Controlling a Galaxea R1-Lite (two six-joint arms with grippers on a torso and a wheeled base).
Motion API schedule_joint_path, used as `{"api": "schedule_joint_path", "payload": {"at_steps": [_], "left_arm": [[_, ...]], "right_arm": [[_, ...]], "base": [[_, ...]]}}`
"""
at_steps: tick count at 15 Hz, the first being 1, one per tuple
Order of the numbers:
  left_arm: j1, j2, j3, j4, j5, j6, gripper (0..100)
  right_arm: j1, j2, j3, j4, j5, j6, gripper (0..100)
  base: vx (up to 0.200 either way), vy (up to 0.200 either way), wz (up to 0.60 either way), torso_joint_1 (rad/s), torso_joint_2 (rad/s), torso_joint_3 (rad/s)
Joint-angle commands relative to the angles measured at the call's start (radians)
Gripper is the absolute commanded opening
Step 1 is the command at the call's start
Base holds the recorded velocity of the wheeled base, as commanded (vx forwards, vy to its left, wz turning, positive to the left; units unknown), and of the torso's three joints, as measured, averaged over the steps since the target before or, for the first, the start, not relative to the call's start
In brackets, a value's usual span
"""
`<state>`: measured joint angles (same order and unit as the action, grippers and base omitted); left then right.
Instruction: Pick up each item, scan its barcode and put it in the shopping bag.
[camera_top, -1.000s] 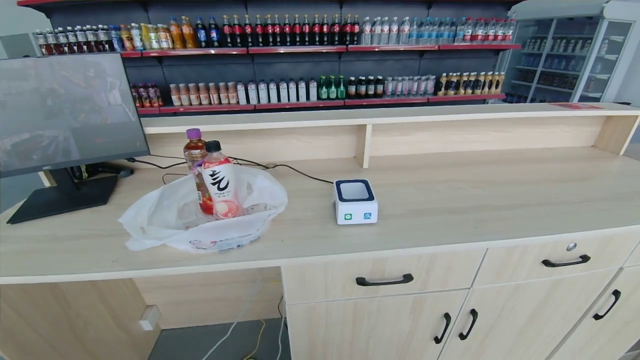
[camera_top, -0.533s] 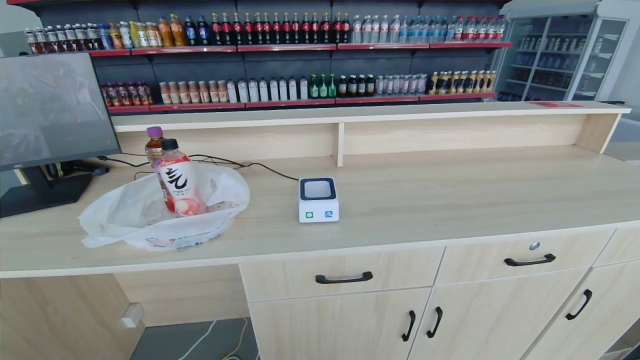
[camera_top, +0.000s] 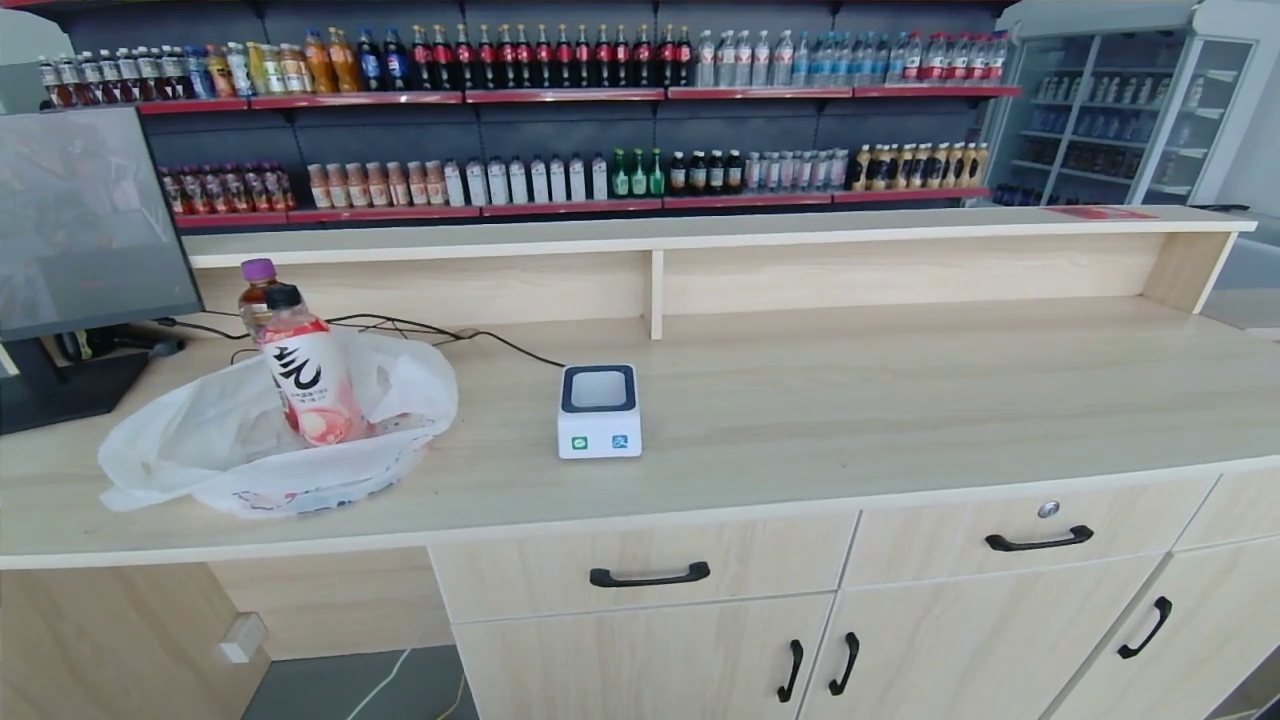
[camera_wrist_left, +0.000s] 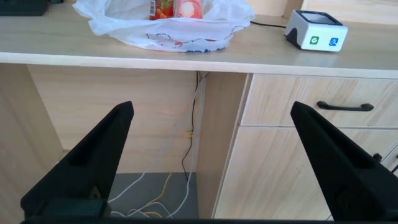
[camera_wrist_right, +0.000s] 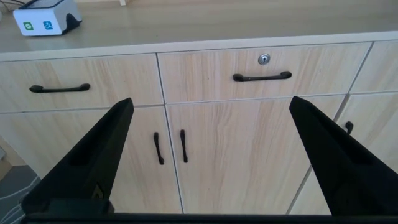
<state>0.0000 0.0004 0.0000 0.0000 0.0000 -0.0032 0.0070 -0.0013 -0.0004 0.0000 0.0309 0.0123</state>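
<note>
**Camera swing only, goods at rest**

Head view: you can see that the whole scene has slid toward the robot's left since the earlier frames. The things keep their spacing from one another, so the camera turned and nothing was handled. The scanner (camera_top: 598, 410) sits on the counter (camera_top: 850, 400). The shopping bag (camera_top: 250, 450) lies well to the robot's left of the scanner, slumped open. Two bottles stand upright in it. The black-capped bottle (camera_top: 305, 375) is the nearer one, and the purple-capped bottle (camera_top: 256, 290) stands just behind it. A black cable (camera_top: 500, 350) runs from behind the scanner toward the monitor (camera_top: 80, 220), which is farther left than the bag.

Left wrist view: your left gripper (camera_wrist_left: 211, 109) hangs released, its fingers (camera_wrist_left: 93, 162) spread wide with nothing between them. It sits lower than the scanner (camera_wrist_left: 316, 30), out in front of the counter's open bay. The shopping bag (camera_wrist_left: 168, 31) rests up on the top, well apart from the gripper and beside the scanner.

Right wrist view: your right gripper (camera_wrist_right: 211, 102) is likewise released and holds nothing. It sits below the scanner (camera_wrist_right: 45, 20) and faces the locked drawer (camera_wrist_right: 264, 60) and the cabinet doors (camera_wrist_right: 171, 146). Neither gripper touches a bottle or the bag.
</note>
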Motion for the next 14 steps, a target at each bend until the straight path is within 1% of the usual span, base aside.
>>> {"api": "schedule_joint_path", "payload": {"at_steps": [1,14], "left_arm": [[0.000,0.000,0.000,0.000,0.000,0.000,100],[0.000,0.000,0.000,0.000,0.000,0.000,100]], "right_arm": [[0.001,0.001,0.000,0.000,0.000,0.000,100],[0.001,0.001,0.000,0.002,-0.002,-0.012,100]], "base": [[0.000,0.000,0.00,0.000,0.00,0.000],[0.000,0.000,0.00,0.000,0.00,0.000]]}}
